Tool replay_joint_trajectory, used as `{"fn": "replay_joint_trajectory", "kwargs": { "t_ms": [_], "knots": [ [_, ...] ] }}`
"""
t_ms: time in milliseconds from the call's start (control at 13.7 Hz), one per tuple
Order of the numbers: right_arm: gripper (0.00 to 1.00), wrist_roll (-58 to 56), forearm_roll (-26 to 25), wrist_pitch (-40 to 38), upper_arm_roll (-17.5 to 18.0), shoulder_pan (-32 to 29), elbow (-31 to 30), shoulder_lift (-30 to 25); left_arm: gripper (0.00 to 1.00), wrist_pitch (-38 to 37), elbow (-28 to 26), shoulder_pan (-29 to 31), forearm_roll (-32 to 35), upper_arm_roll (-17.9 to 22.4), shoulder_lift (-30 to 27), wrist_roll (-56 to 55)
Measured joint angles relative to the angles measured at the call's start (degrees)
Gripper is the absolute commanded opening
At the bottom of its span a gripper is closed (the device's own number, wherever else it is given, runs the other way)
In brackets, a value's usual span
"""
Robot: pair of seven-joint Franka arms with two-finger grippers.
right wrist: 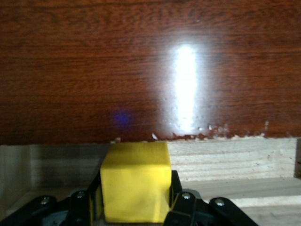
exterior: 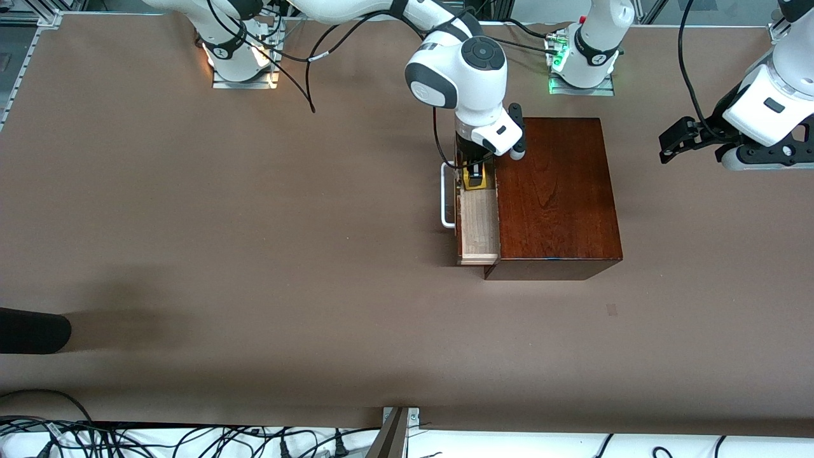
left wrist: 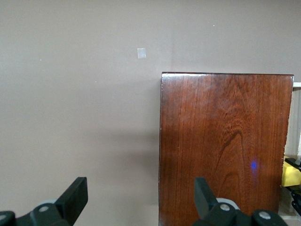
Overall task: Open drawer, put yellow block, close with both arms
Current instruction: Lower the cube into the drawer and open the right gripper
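Observation:
The dark reddish-brown box [exterior: 553,191] stands mid-table with its drawer [exterior: 478,226] pulled out toward the right arm's end, the white handle [exterior: 446,194] on its front. My right gripper [exterior: 475,173] reaches down into the end of the drawer farther from the front camera. It is shut on the yellow block [exterior: 475,181]. In the right wrist view the yellow block [right wrist: 135,181] sits between black fingers [right wrist: 175,188], with the pale drawer wall [right wrist: 225,160] beside it. My left gripper [exterior: 673,145] hangs open over the table at the left arm's end, and the left gripper [left wrist: 141,190] holds nothing.
A small tape patch [exterior: 612,310] lies on the brown table nearer the front camera than the box. A black object [exterior: 32,331] juts in at the right arm's end. Cables lie along the table's front edge.

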Motion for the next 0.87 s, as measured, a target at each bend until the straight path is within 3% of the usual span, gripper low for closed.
{"fn": "replay_joint_trajectory", "kwargs": {
  "t_ms": [219,291,364,874],
  "knots": [
    [0.08,0.0,0.0,0.4,0.0,0.1,0.1,0.5,1.0,0.0,0.0,0.0,0.0,0.0,0.0,0.0],
    [0.33,0.0,0.0,0.4,0.0,0.1,0.1,0.6,1.0,0.0,0.0,0.0,0.0,0.0,0.0,0.0],
    [0.99,0.0,0.0,0.4,0.0,0.1,0.1,0.6,1.0,0.0,0.0,0.0,0.0,0.0,0.0,0.0],
    [1.0,0.0,-0.1,0.2,-0.4,-0.1,0.7,0.7,1.0,0.0,0.0,0.0,0.0,0.0,0.0,0.0]
  ]
}}
